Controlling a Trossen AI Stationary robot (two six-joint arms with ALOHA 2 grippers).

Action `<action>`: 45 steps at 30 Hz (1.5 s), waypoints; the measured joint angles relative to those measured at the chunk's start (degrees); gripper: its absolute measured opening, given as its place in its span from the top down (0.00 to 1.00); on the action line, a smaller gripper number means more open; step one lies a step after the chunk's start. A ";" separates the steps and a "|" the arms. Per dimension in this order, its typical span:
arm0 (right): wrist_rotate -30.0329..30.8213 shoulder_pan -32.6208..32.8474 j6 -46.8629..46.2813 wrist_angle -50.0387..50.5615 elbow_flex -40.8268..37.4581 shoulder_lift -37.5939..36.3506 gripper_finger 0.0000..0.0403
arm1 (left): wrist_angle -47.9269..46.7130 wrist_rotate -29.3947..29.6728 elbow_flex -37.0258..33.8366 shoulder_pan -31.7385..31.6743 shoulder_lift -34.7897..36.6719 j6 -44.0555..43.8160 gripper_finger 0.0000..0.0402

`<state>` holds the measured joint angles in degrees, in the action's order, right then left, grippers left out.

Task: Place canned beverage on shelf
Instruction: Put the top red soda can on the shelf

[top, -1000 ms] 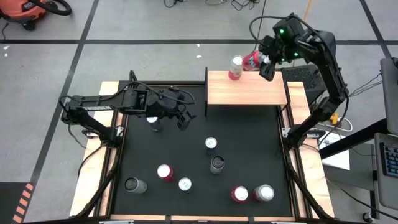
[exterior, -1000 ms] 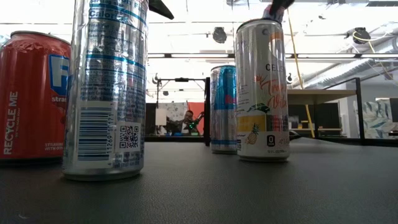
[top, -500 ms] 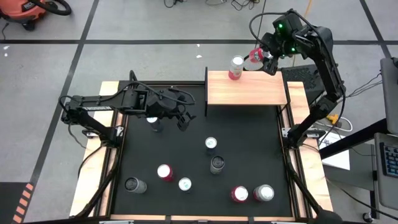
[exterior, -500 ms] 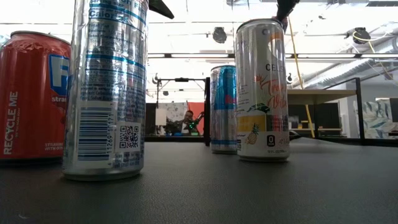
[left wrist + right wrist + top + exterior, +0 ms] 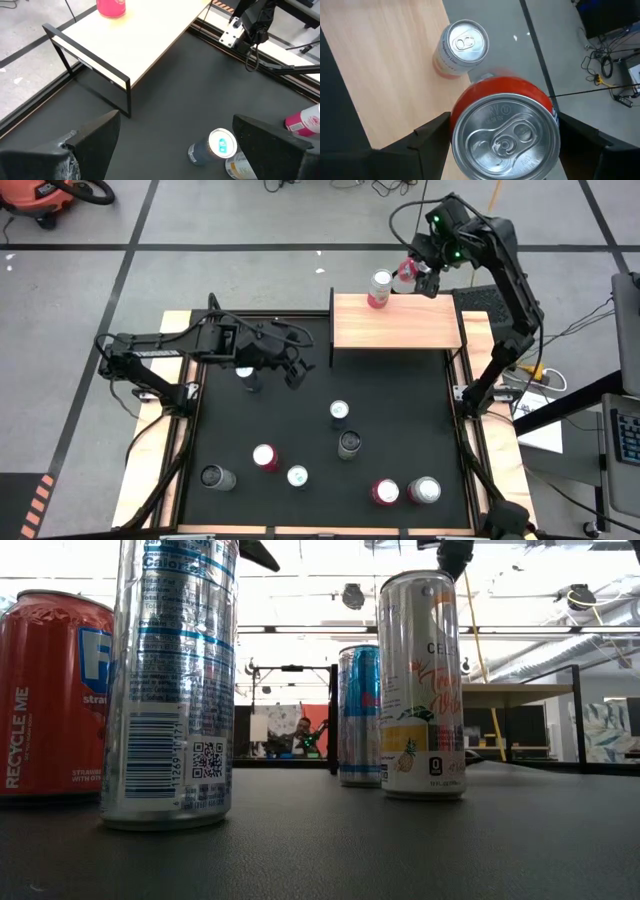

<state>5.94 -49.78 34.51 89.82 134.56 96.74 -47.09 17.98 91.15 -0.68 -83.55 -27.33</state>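
1. Your right gripper (image 5: 418, 272) pinches a red can (image 5: 505, 134) just above the shelf (image 5: 397, 322) at its far edge.
2. A pink can (image 5: 379, 288) stands beside it on the shelf.
3. Your left gripper (image 5: 297, 370), spread wide, waits near the shelf's front.

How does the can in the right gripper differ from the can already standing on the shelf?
The red can is clamped between the right gripper fingers, off the surface; the pale pink can stands free on the shelf. The red can is saturated red and looks wider; the pale pink can is lighter and slimmer. The red can hangs past the shelf's far edge; the pale pink can sits at it. The red can is tilted, the pale pink can upright; both have silver tops, unopened.
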 joint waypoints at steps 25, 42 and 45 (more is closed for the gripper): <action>-6.28 -4.27 6.90 -1.73 -20.78 -3.10 0.31 | 0.04 -4.59 0.00 -5.90 0.00 2.61 0.04; -7.84 -4.27 14.20 -7.35 -24.39 -1.83 0.31 | 0.07 -4.44 -0.02 -6.86 -0.01 2.16 0.04; -7.94 -4.27 14.20 -7.26 -24.37 -1.27 0.31 | 0.09 -4.39 -0.02 -6.88 -0.01 2.14 0.04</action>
<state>-2.00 -54.04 48.71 82.56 110.19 95.48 -47.00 13.58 91.13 -7.55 -83.56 -25.19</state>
